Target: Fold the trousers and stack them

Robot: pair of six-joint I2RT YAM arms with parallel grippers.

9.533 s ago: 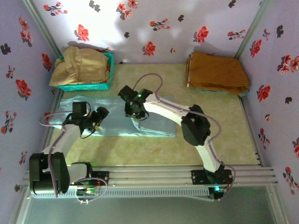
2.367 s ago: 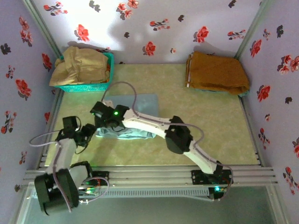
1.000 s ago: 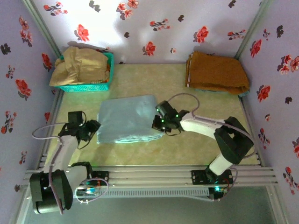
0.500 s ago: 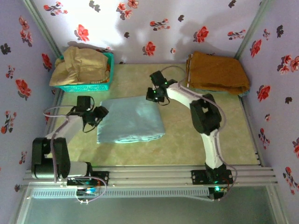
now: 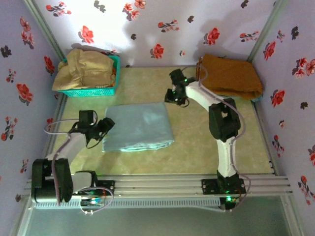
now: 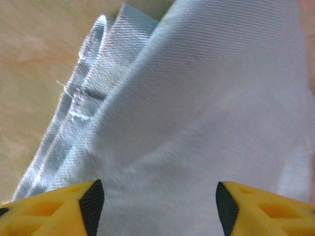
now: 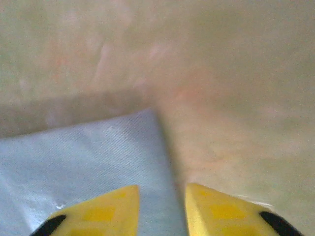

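Purple walls (image 5: 19,59) with red flowers stand around a pale beige table (image 5: 206,137). On it, a little left of the middle, lie the trousers (image 5: 138,127), folded into a flat light-blue rectangle. In the far left corner is a teal basket (image 5: 98,92) with a beige garment (image 5: 83,69) heaped in it, and in the far right corner lies a folded orange-brown garment (image 5: 229,76), well apart from the trousers. The left gripper (image 5: 103,125) is at the left edge of the trousers. In the left wrist view this gripper (image 6: 157,186) has its yellow fingers (image 6: 54,209) far apart, released, with the blue cloth (image 6: 206,98) lying under and between them. The layers of the fold show at the left side next to bare table (image 6: 34,59). The right gripper (image 5: 173,96) is above the table just beyond the far right corner of the trousers, near the orange-brown garment. From the right wrist, this gripper (image 7: 162,189) shows a narrow gap between its fingers (image 7: 108,211) and nothing is grasped in it. Below it the corner of the trousers (image 7: 74,162) lies flat on the table (image 7: 236,98).
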